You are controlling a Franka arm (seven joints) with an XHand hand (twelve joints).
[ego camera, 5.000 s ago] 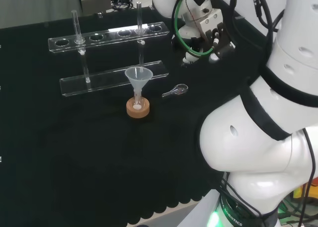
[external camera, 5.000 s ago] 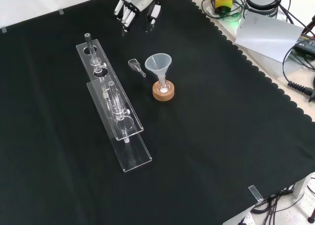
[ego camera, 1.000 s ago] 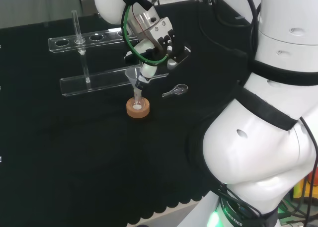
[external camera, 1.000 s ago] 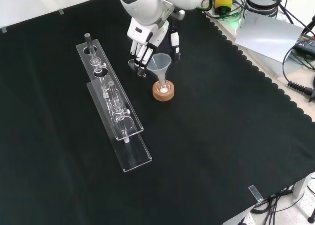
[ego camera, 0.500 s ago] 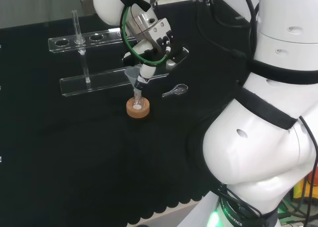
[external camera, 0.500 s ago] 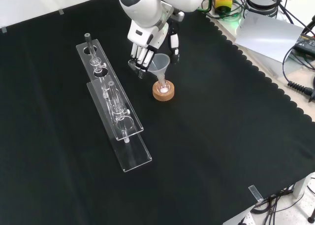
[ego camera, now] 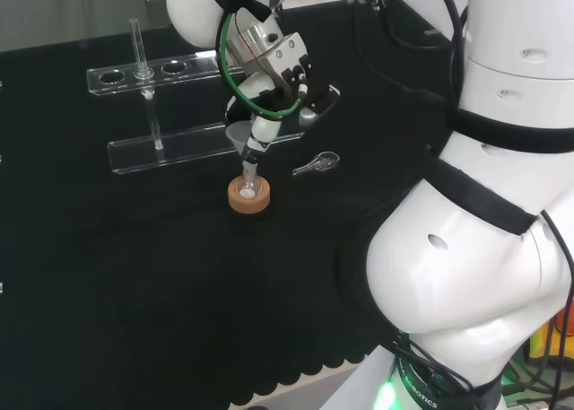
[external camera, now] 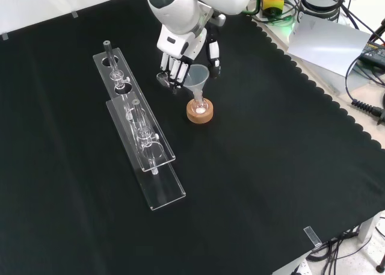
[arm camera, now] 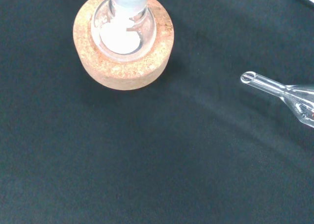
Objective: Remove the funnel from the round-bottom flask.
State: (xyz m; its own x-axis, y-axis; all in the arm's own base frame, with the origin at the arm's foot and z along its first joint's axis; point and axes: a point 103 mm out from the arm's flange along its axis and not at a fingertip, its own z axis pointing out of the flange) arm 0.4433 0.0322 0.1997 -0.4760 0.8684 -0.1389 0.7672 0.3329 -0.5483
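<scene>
A clear plastic funnel (external camera: 197, 77) stands with its stem in a small round-bottom flask (external camera: 199, 108) on a cork ring (external camera: 199, 114). The flask (arm camera: 125, 30) holds some white powder and sits in its cork ring (arm camera: 122, 62). My hand (external camera: 180, 46) has come down over the funnel. Its fingers (external camera: 171, 66) are on the funnel's left and its thumb (external camera: 213, 51) on the right in the front view, fairly straight and close to the cone. In the head view the hand (ego camera: 278, 74) covers part of the funnel (ego camera: 239, 135) above the cork ring (ego camera: 248, 199).
A clear test-tube rack (external camera: 141, 133) with a few glass tubes runs along the left of the flask in the front view, behind it as the rack (ego camera: 193, 67) in the head view. A small glass scoop (ego camera: 316, 165) lies on the cloth near the flask, also (arm camera: 287, 94).
Five seconds ago the hand was far from the funnel at the bench's edge. Over the last second it has edged closer around the funnel's cone. Funnel and flask have stayed put.
</scene>
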